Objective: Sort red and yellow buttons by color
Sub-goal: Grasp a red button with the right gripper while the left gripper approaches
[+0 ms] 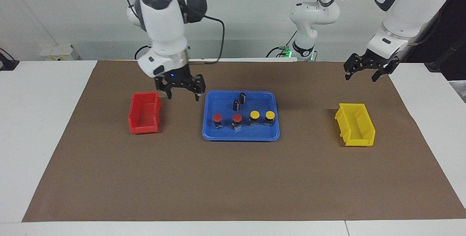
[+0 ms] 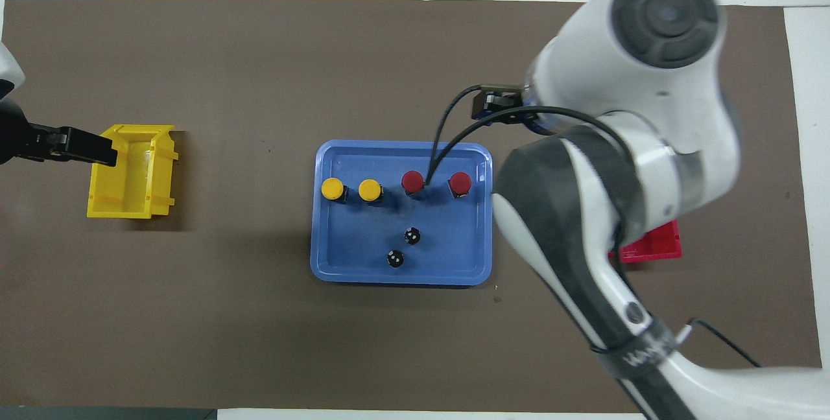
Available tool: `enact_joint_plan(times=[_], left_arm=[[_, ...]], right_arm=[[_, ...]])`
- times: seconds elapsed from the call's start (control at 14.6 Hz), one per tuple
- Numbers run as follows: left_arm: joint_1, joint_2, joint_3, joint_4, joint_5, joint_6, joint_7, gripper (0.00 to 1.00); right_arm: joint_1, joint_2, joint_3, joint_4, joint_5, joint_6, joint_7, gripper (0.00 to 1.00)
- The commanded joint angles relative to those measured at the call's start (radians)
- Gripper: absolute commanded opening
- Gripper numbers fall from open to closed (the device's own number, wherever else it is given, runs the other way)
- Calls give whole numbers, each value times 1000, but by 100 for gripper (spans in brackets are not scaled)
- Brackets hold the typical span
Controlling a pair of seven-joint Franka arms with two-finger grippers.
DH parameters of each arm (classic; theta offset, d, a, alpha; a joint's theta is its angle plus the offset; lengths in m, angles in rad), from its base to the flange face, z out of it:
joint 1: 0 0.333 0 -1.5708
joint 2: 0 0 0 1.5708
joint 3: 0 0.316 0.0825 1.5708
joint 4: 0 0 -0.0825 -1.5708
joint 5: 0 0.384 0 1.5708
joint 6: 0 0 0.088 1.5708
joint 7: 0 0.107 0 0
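Facing view
Blue tray [image 1: 211, 134]: it is lying at the middle of the brown mat [image 1: 233, 177], between the two bins.
Red buttons: the two are standing in the tray's row farther from me, one [image 1: 217, 120] at the right arm's end, the other [image 1: 237, 121] just beside it.
Yellow buttons: the pair [image 1: 254, 117] [image 1: 269, 117] is finishing that same row toward the left arm's end.
Dark cylinders: two small silvery-topped ones [image 1: 242, 98] [image 1: 236, 105] are standing in the tray nearer to me than the buttons.
Red bin [image 1: 145, 113]: it is sitting toward the right arm's end of the table, well apart from the tray.
Yellow bin [image 1: 355, 124]: it is sitting toward the left arm's end.
My right gripper [image 1: 183, 95]: I am hanging it in the air over the mat between the red bin and the tray, fingers spread apart and holding nothing.
My left gripper [image 1: 362, 74]: I am hanging it above the mat's edge near the yellow bin, fingers apart and empty.

Overhead view
Tray [image 2: 324, 264]: it is carrying yellow caps [image 2: 332, 188] [image 2: 369, 190], then red caps [image 2: 412, 181] [image 2: 460, 183], in one line.
Cylinders [image 2: 412, 235] [image 2: 395, 258]: they are standing nearer to me than that line.
Left gripper [image 2: 81, 146]: its dark fingers are covering the yellow bin's [image 2: 130, 203] wall.
Right arm [image 2: 616, 167]: it is hiding most of the red bin [image 2: 652, 248].
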Motion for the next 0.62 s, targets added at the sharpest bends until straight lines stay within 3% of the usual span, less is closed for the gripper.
enact_joint_plan(times=[0.0,0.21,0.34,0.55], left_arm=[[-17,-92,3,-155,-5,98,-49,100],[-58,-103,3,-203,-5,135,-88,100],[-75,-103,3,-224,-5,167,-133,100],[-139,-89,2,-238,-5,199,-350,100]], right_arm=[[17,5,-4,-124,4,157,11,100],[30,51,-4,-186,4,245,12,100],[39,56,-3,-226,6,270,12,94],[71,55,-3,-260,6,291,46,86]])
